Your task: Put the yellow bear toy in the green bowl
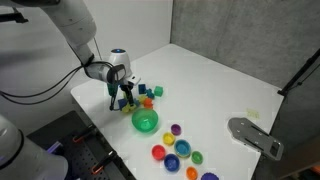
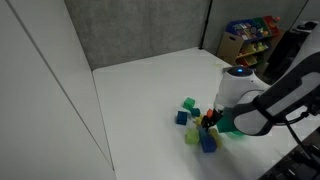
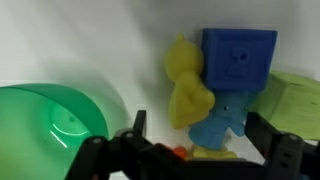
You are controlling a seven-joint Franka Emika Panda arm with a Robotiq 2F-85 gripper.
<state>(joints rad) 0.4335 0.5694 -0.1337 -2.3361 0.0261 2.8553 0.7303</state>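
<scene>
Beside the green bowl (image 3: pixel 30 110), on the white surface (image 1: pixel 220 80), the yellow bear toy (image 3: pixel 188 85) is lying, a blue block (image 3: pixel 238 55) and a pale green block (image 3: pixel 295 100) crowding it. The pincer (image 3: pixel 195 140) is hovering before it, jaws spread apart, gripping nothing. Coloured cups (image 1: pixel 171 162) are lying near the bowl.

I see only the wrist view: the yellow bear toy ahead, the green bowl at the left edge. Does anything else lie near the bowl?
Observer: Yes, in an exterior view small coloured cups lie scattered beside the green bowl, on its side away from the blocks.
Operator: Is anything more out there?
Observer: A grey flat object lies near the edge of the table, apart from the cups.
Operator: Where is the tool?
Observer: The tool hangs at the blocks, beside the bowl, not above it.
</scene>
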